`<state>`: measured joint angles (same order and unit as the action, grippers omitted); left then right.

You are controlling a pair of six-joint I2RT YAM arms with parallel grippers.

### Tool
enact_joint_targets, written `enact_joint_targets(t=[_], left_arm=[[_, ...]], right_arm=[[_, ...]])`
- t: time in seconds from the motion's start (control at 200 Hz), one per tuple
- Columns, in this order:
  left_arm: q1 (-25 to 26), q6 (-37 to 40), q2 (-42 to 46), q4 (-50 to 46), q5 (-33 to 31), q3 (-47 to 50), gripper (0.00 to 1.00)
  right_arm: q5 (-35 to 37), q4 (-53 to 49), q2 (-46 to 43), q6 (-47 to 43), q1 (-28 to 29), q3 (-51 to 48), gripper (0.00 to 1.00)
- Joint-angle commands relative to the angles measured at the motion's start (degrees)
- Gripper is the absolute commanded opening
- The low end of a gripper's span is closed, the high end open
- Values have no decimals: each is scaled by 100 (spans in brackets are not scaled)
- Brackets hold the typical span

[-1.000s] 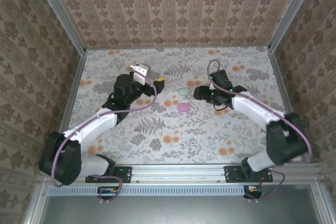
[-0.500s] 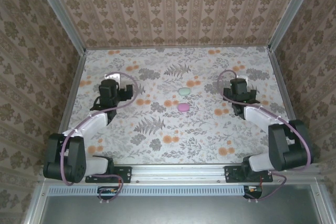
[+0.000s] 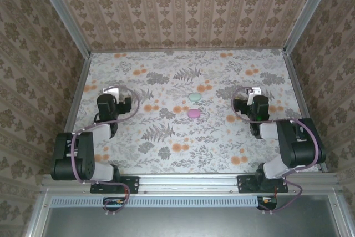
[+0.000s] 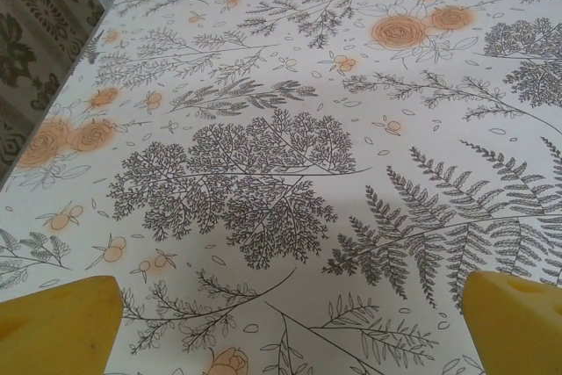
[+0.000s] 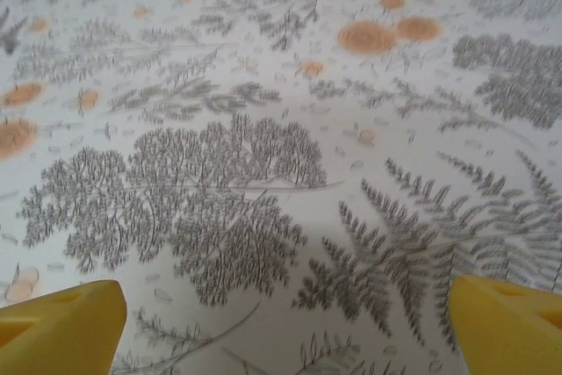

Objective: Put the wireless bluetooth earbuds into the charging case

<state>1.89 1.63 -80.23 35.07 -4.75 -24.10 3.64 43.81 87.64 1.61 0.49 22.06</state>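
**Both arms folded near bases, grippers open**

Left arm [image 3: 83,142] is tucked in close on its own side, elbow bent tight and forearm running up from the base. The left gripper [image 3: 123,104] sits at the end of it, angled inward toward the centre. In the left wrist view the left gripper [image 4: 285,327] has its jaws spread wide, with yellow fingertips [image 4: 53,322] at opposite bottom corners and nothing between them.

Right arm [image 3: 294,142] mirrors this – folded compact, with the right gripper [image 3: 242,104] facing inward. The right wrist view shows the right gripper [image 5: 283,327] just as wide, yellow fingertips [image 5: 57,327] at the frame edges, empty. The grippers are well apart – each on its own side.
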Motion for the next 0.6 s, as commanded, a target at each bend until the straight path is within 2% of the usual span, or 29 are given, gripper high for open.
enact_joint_targets(t=[0.0, 0.06, 0.125, 0.275, 0.595], left_arm=[[-166, 132, -391, 1433, 676, 318, 100], [-174, 196, -888, 2319, 685, 458, 100], [-220, -26, -688, 1443, 474, 195, 100], [-114, 39, -782, 1489, 169, 139, 100], [-16, 83, -783, 1424, -3, 118, 100]], right_arm=[[12, 563, 27, 64, 15, 114, 100], [69, 503, -7, 50, 39, 121, 100], [100, 523, -7, 42, 57, 112, 100], [90, 520, -4, 34, 65, 118, 100], [81, 507, 15, 24, 67, 136, 100]])
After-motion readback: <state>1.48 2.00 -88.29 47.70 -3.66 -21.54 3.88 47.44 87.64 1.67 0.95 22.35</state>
